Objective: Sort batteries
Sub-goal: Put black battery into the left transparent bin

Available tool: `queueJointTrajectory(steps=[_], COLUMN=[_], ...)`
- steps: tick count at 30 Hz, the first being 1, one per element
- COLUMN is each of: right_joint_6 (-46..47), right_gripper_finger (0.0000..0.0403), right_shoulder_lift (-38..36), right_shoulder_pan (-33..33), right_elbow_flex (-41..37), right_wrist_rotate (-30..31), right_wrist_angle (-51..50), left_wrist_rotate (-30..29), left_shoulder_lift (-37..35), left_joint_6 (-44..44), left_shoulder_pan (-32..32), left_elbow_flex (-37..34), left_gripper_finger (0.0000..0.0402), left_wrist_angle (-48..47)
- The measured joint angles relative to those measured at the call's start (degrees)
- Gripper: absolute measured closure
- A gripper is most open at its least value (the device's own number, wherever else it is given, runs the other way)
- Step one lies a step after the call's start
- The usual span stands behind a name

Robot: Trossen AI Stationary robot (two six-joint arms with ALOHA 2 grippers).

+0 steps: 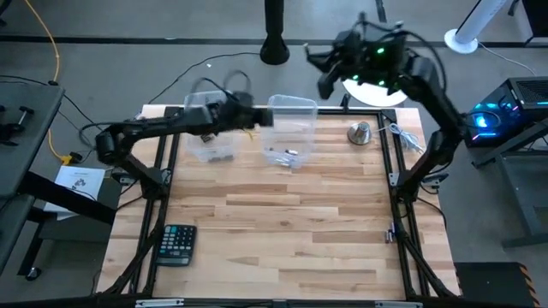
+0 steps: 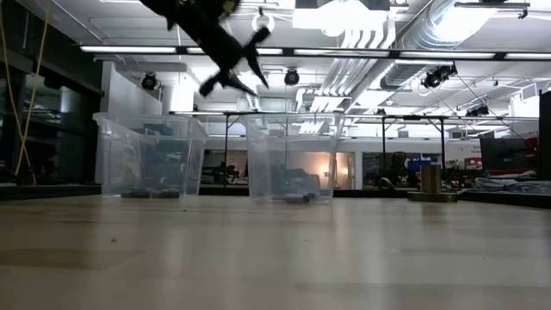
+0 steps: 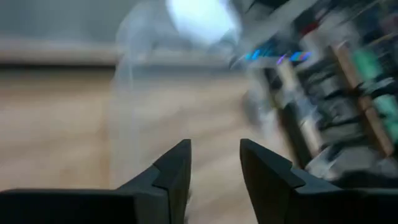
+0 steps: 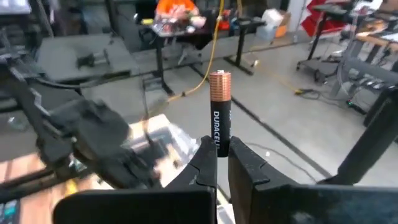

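Note:
My right gripper (image 1: 325, 79) is raised high over the table's far edge and is shut on a black-and-copper Duracell battery (image 4: 219, 106). My left gripper (image 1: 261, 118) hangs open in the air between two clear plastic bins, touching nothing; the low view shows its spread fingers (image 2: 231, 67) above the bin rims. Dark batteries (image 2: 151, 194) lie on the floor of the left bin (image 1: 210, 128). A few more batteries (image 2: 297, 197) lie in the right bin (image 1: 291, 127). The left wrist view is blurred. My right gripper (image 4: 222, 149) pinches the battery by its black lower end (image 4: 219, 140) between the two fingertips. The battery stands upright along the fingers and juts out past their ends, copper end farthest out. It is lifted clear of everything.
A silver bell-shaped object (image 1: 360, 133) stands near the far right corner beside a white cable (image 1: 409, 137). A black calculator (image 1: 177, 244) lies near the left near corner. A black stand base (image 1: 274, 51) sits beyond the far edge. The table's middle and near part show bare wood (image 1: 291, 222).

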Motion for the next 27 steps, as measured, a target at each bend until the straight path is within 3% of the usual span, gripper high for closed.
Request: queueJointTrajectory(steps=[4,9,16,23,27], right_joint_6=[0.0,0.7,4.5,12.7,18.6], right_gripper_finger=[0.0403,0.0403,0.0403,0.0403,0.0403], right_shoulder_lift=[1.4,5.9,16.9,30.1,37.6], right_shoulder_pan=[-0.9,-1.0,-0.6,1.3,2.5], right_elbow_flex=[0.3,0.0,0.1,0.2,0.1], right_wrist_rotate=[-1.8,-7.7,-18.9,-29.5,-31.7], right_wrist_angle=[0.9,3.7,12.7,25.9,31.8], left_wrist_rotate=[-4.1,-6.9,-14.2,-21.8,-23.5], left_shoulder_lift=[-8.2,-20.4,-36.4,-44.5,-45.2], left_joint_6=[6.1,10.8,12.6,11.6,11.7], left_shoulder_pan=[2.6,4.6,-0.1,-5.9,-7.3], left_elbow_flex=[0.1,0.1,-0.2,-0.2,-0.2], left_gripper_finger=[0.0260,0.0257,0.0257,0.0257,0.0257], left_wrist_angle=[0.5,-6.0,-14.7,-15.9,-15.9])
